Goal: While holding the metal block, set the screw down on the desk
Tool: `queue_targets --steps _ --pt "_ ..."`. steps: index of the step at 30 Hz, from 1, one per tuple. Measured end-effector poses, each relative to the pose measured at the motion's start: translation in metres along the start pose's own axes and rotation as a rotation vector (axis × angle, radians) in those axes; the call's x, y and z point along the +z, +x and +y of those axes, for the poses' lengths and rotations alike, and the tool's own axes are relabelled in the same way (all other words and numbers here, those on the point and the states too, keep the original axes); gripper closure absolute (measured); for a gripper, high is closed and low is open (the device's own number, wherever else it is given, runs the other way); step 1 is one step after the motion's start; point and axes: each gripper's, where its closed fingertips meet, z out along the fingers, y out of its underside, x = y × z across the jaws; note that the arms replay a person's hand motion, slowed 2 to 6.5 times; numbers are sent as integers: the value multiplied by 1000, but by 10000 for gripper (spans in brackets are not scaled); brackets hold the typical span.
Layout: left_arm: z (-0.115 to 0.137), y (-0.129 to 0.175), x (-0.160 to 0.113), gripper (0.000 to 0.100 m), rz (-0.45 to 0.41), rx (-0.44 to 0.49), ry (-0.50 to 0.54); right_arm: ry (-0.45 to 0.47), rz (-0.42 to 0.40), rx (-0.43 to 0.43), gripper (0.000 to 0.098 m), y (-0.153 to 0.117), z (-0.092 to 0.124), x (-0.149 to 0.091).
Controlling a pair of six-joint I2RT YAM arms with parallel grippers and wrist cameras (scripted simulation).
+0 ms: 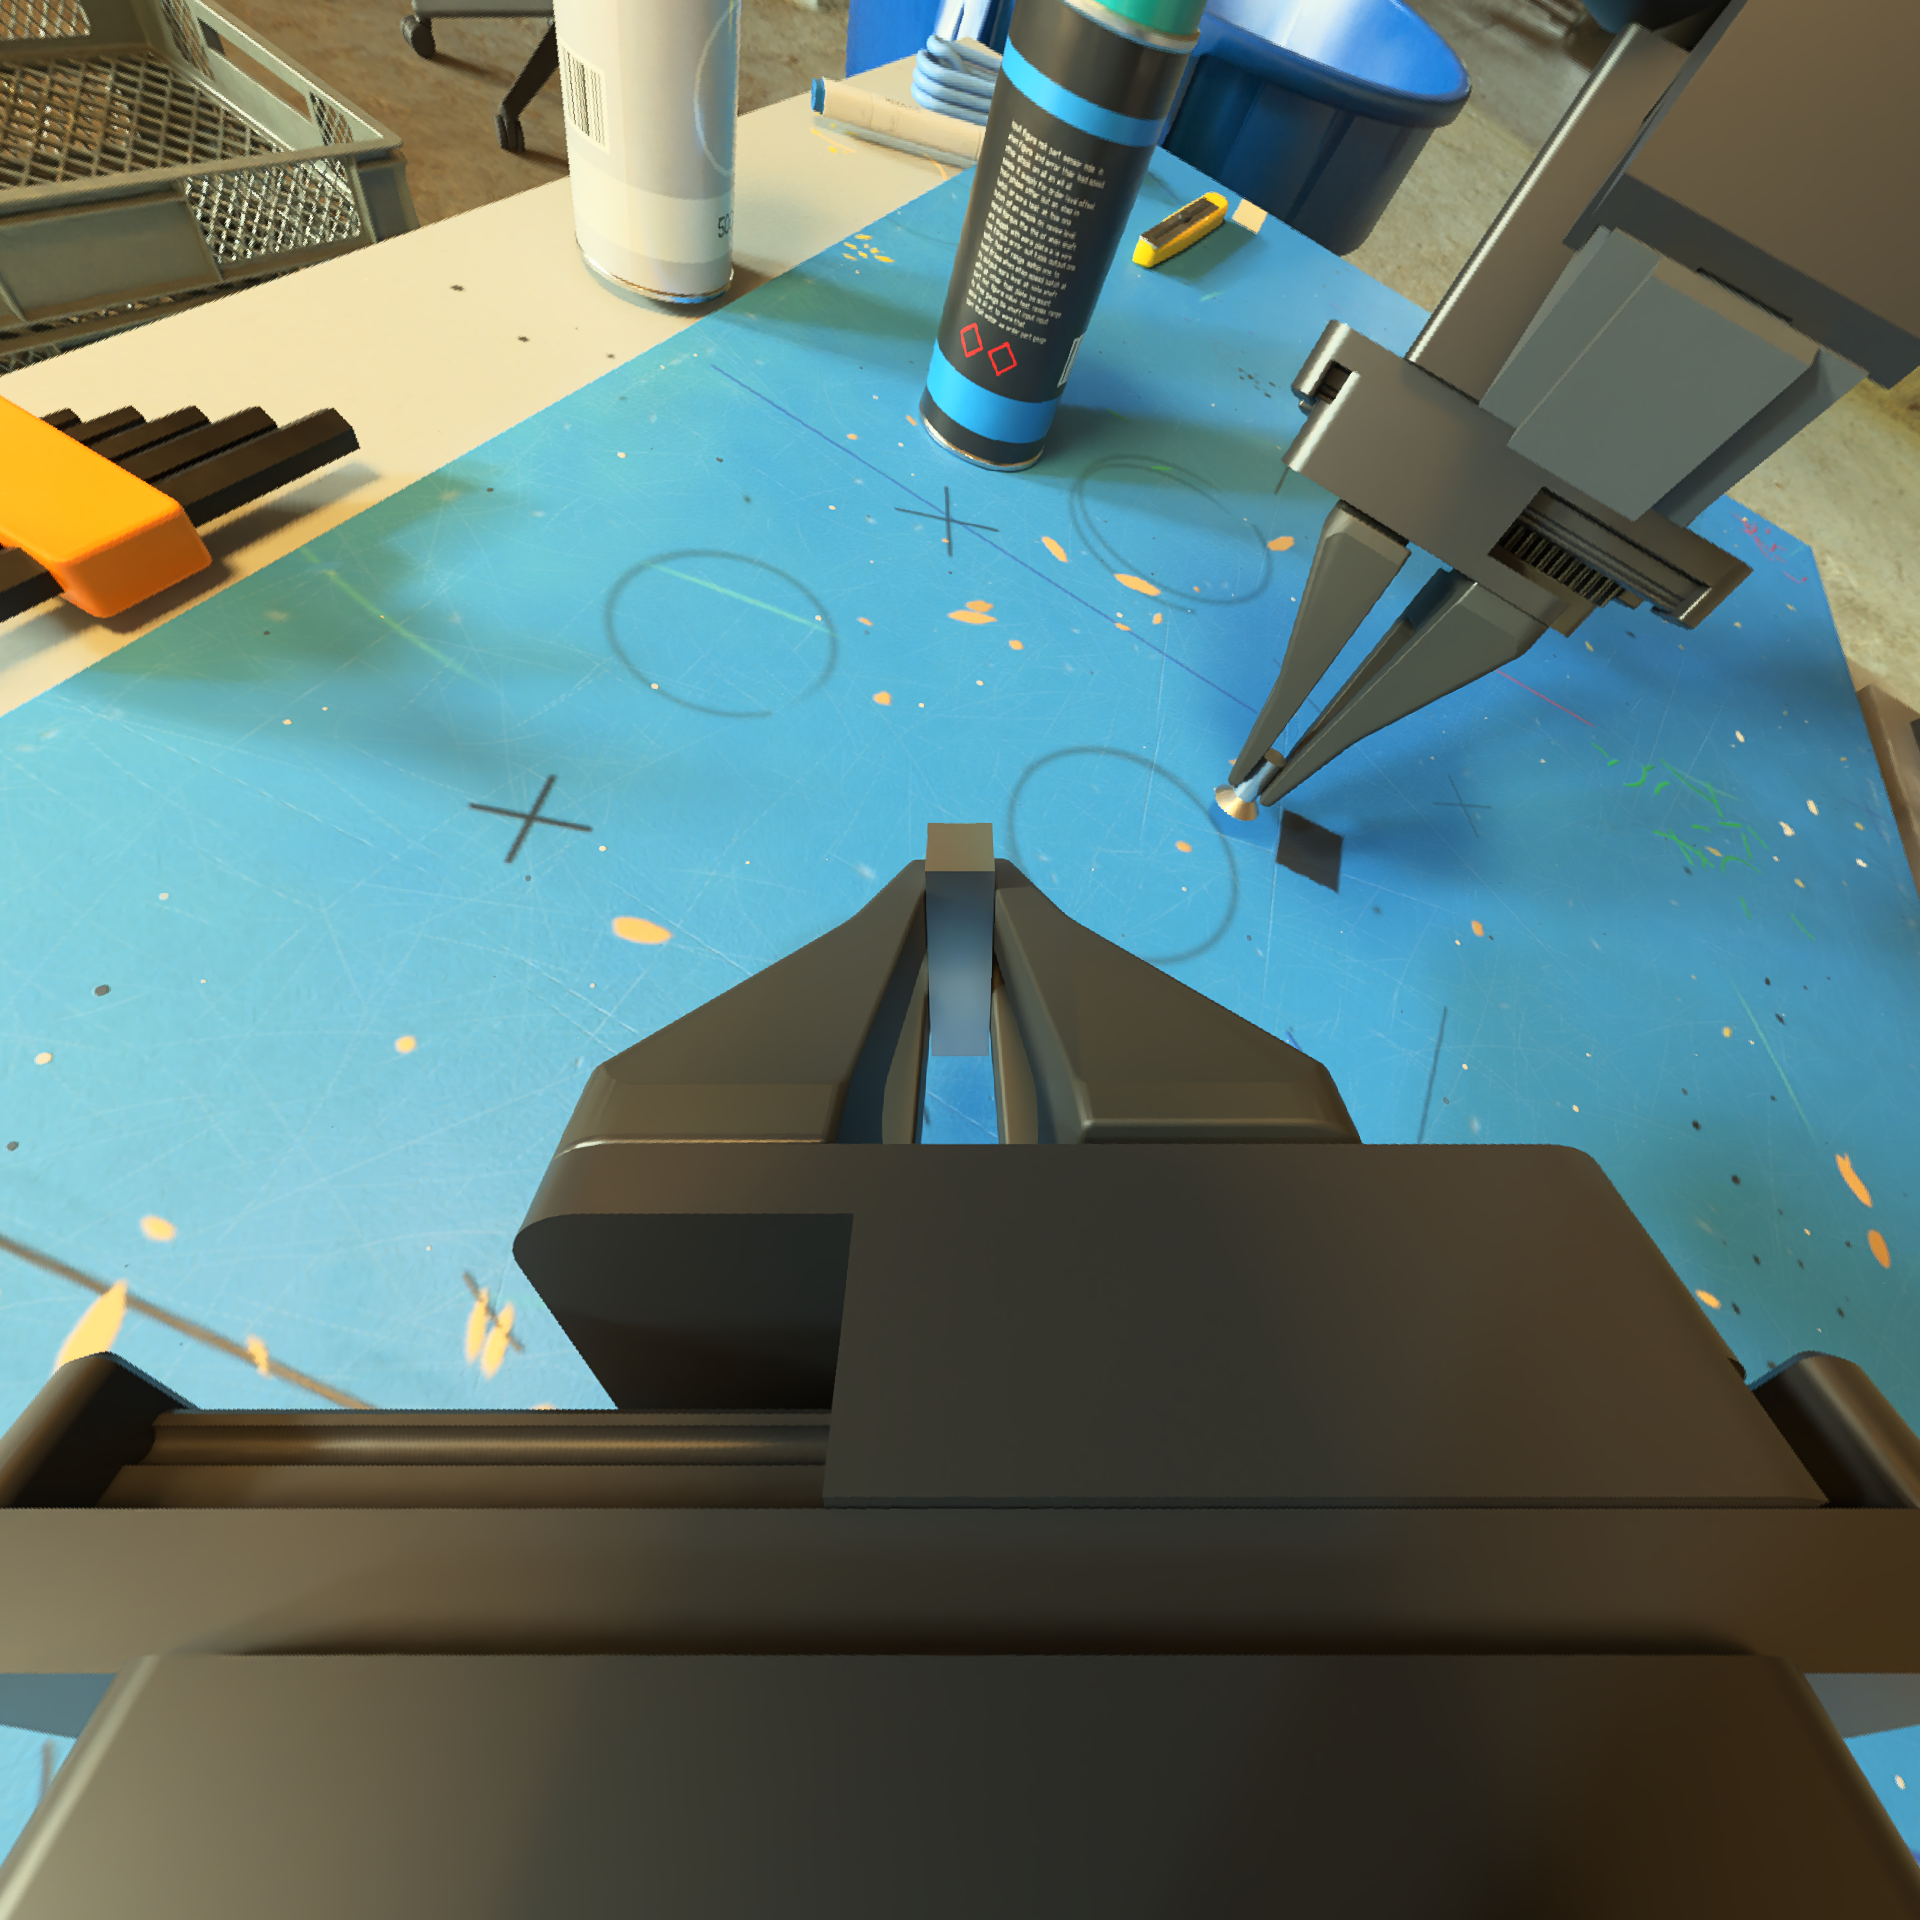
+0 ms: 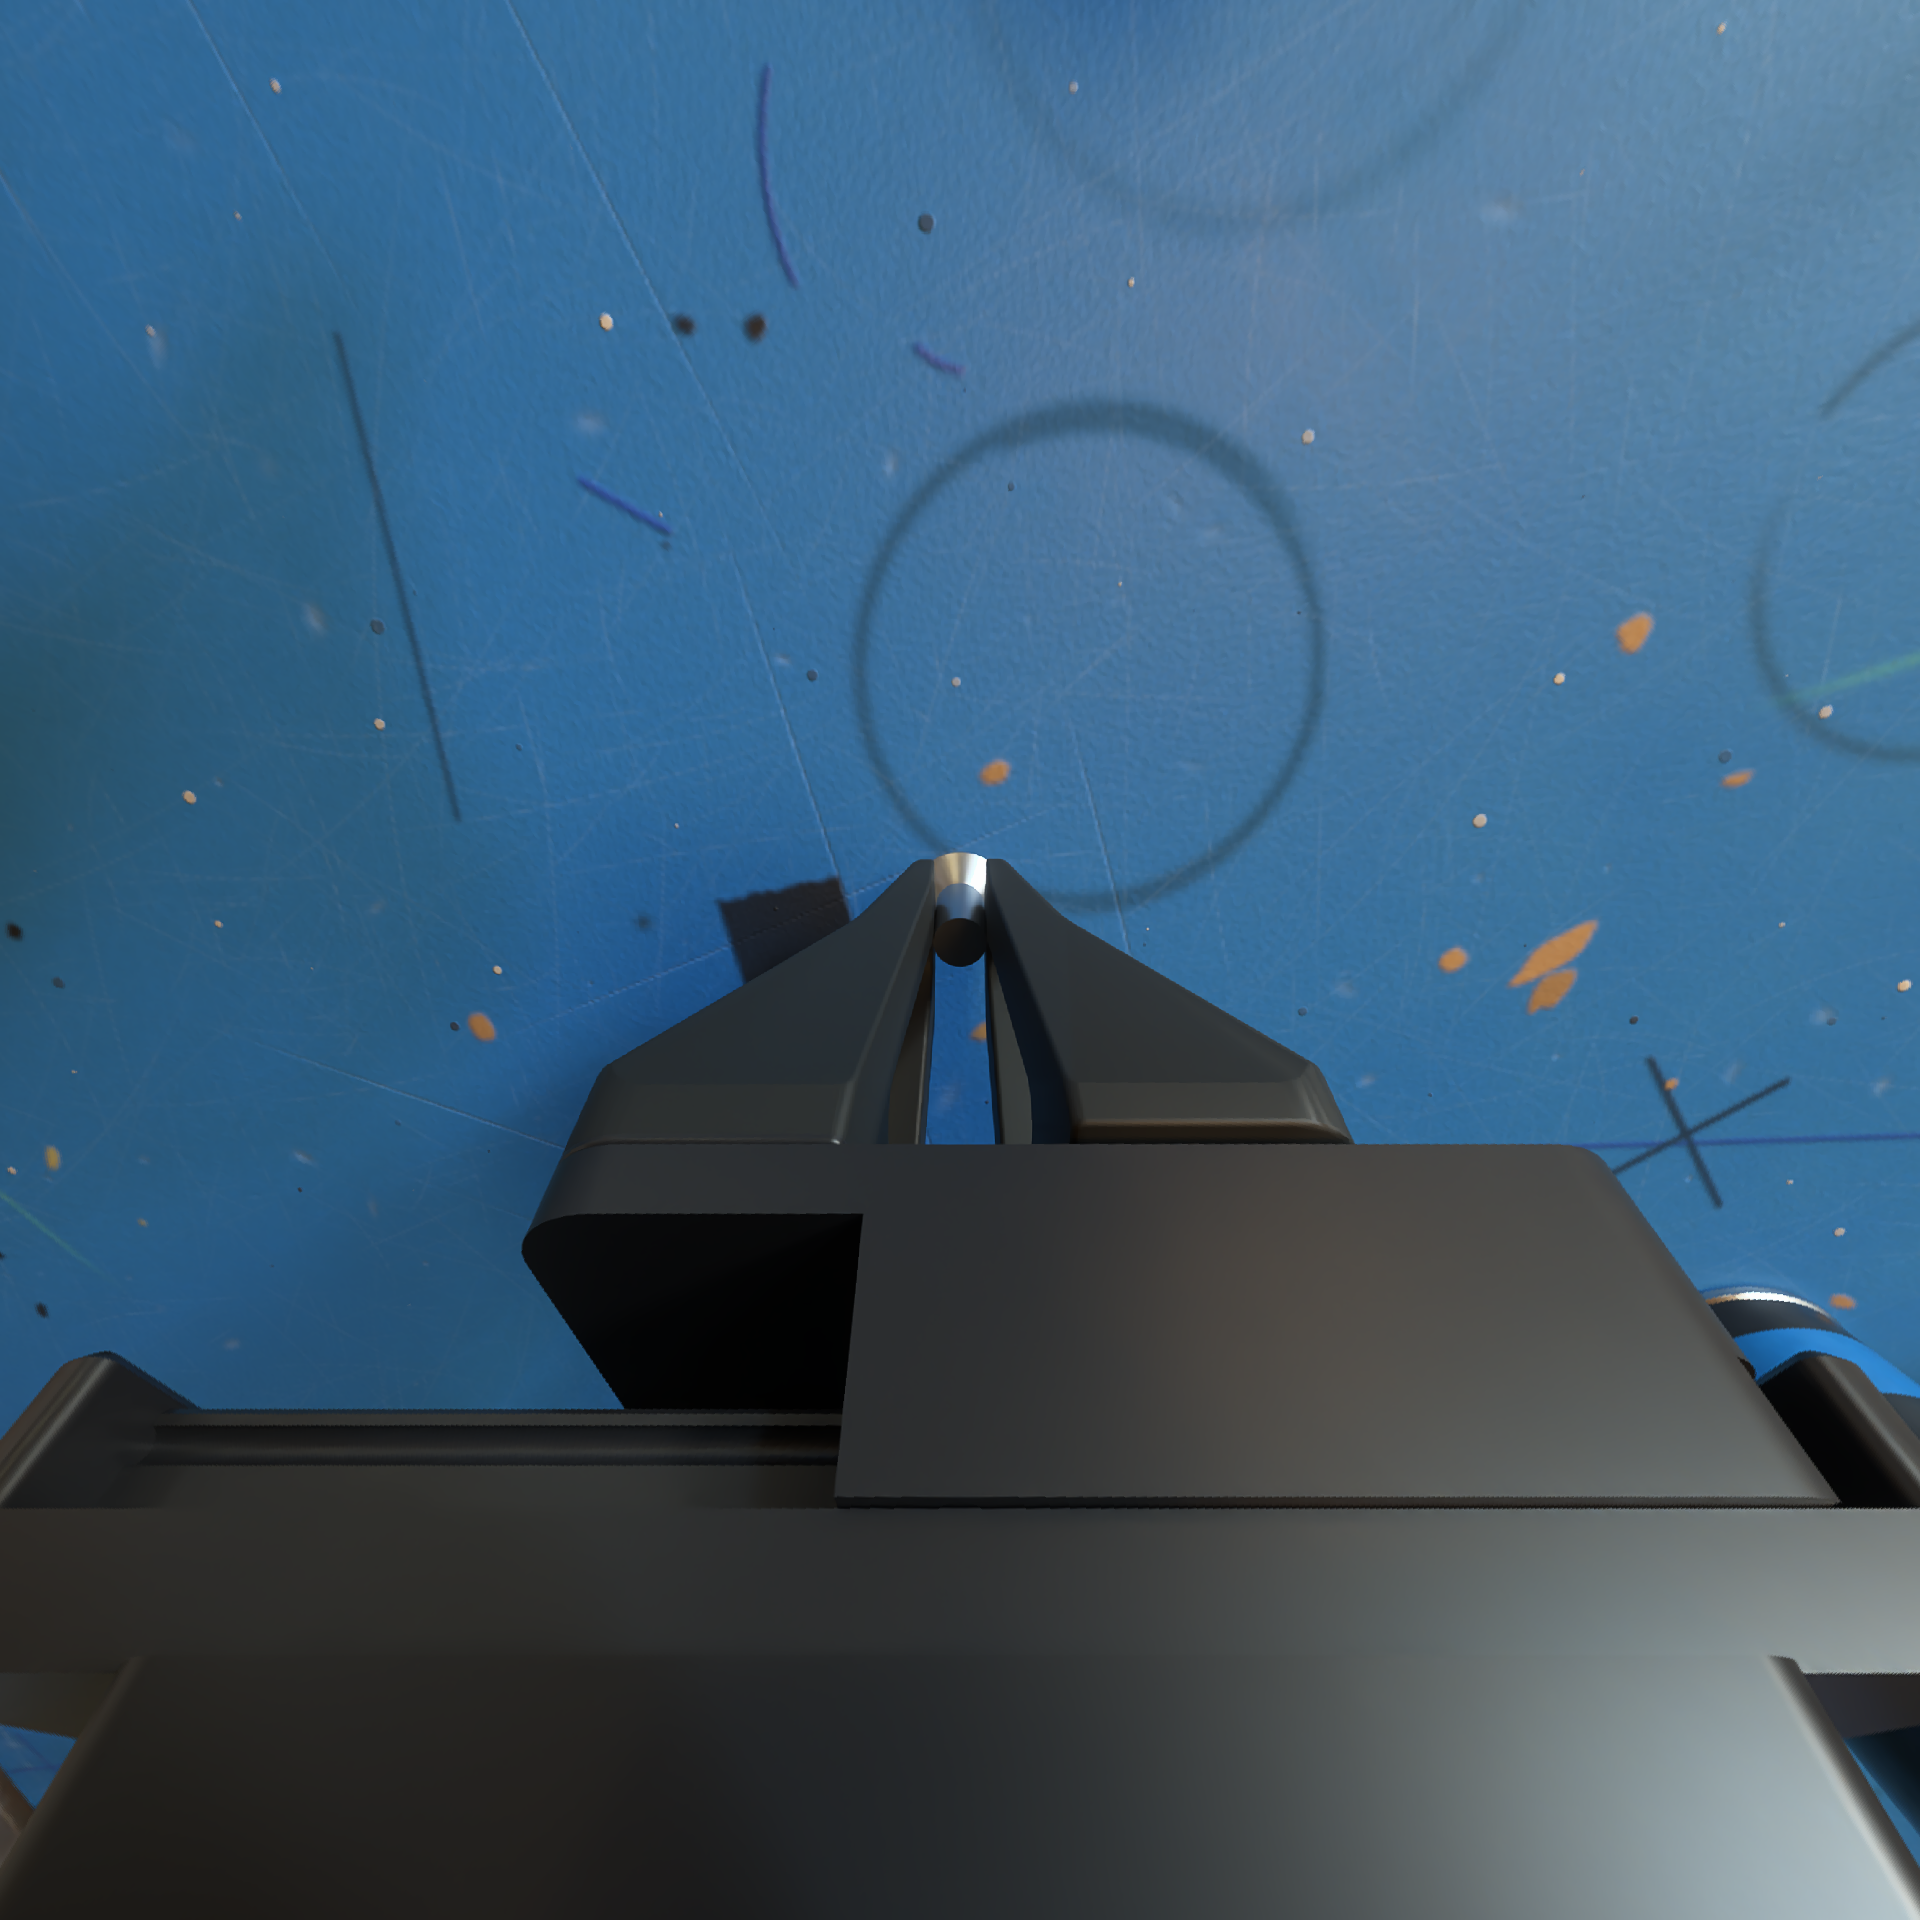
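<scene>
My left gripper [image 1: 960,883] is shut on the grey metal block [image 1: 959,940], a narrow bar held upright between the fingers above the blue mat [image 1: 520,987]. My right gripper [image 2: 958,883] is shut on the small silver screw [image 2: 957,909]. In the left wrist view the right gripper [image 1: 1252,790] points down at the mat, with the screw's head [image 1: 1237,801] at or just above the mat, by the rim of a drawn circle.
A black and blue spray can [image 1: 1023,260] and a white can [image 1: 649,145] stand at the back. An orange-handled hex key set [image 1: 114,499] lies at left, a grey mesh crate [image 1: 177,156] beyond. A blue tub [image 1: 1320,114] and a yellow object [image 1: 1179,229] sit back right. A dark square patch [image 1: 1309,847] marks the mat.
</scene>
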Motion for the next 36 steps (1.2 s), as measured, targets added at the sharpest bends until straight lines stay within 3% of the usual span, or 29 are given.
queue_targets --steps 16,36 --pt "0 0 0 910 0 0 0 -95 26 -13 899 -6 18 2" --pt "2 0 0 910 -1 8 -5 -104 27 -31 899 -7 20 3"
